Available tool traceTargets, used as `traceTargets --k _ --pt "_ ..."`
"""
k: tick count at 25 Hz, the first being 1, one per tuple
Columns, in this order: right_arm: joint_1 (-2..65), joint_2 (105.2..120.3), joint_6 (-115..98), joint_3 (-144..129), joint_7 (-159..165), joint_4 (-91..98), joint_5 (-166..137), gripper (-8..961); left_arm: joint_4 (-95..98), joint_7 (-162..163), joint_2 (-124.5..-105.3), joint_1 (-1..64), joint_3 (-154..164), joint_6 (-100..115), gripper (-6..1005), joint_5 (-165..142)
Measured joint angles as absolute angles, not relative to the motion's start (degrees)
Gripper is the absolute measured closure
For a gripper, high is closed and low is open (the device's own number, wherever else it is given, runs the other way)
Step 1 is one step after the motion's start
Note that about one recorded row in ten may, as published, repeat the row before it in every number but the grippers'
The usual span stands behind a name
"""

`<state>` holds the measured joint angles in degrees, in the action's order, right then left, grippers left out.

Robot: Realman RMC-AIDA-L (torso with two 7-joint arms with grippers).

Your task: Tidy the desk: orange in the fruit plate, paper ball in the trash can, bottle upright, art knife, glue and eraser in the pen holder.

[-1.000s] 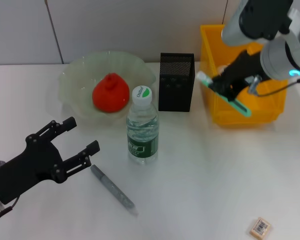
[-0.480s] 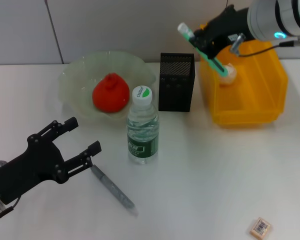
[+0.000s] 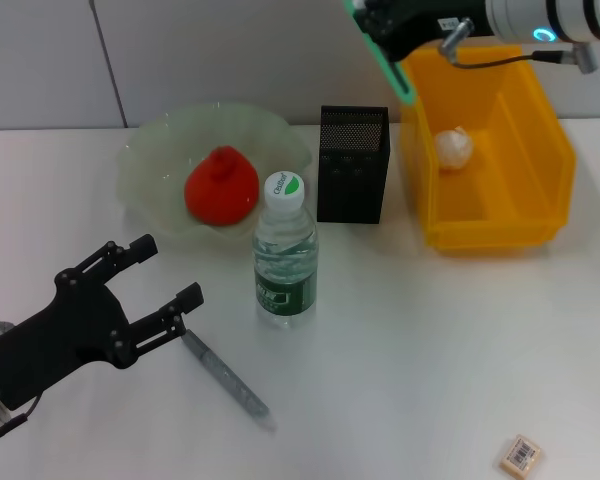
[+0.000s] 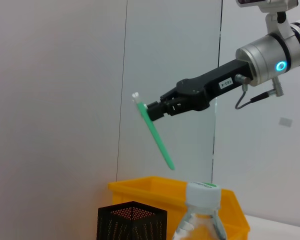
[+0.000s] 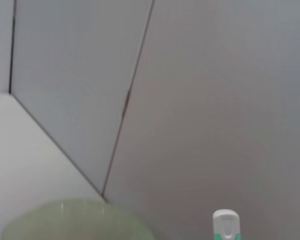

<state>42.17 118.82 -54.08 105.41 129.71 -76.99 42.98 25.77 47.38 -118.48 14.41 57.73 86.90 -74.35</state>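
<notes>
Tan eraser [image 3: 521, 454] lies nearest on the tabletop [image 3: 430, 340]. Left end effector [image 3: 150, 285] hovers beside a grey pen [image 3: 226, 377], fingers apart. Farther back, the bottle [image 3: 285, 250] stands upright. Right end effector [image 3: 375, 22], clamped on a green art knife [image 3: 384, 68], hangs high above the pen holder [image 3: 353, 164].

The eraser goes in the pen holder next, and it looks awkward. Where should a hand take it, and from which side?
Come from straight above and pinch across the short sides of the eraser. It lies flat, alone and low on the table, so a sideways approach would probably find little edge to catch. The right hand is busy holding a green tool.
</notes>
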Motion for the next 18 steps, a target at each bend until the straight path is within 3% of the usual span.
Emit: traceTargets --k 18 --pt "42.23 118.83 -42.71 109.68 94.29 -53.89 78.76 839 25.56 47.43 -118.47 14.61 57.84 87.01 173 -74.36"
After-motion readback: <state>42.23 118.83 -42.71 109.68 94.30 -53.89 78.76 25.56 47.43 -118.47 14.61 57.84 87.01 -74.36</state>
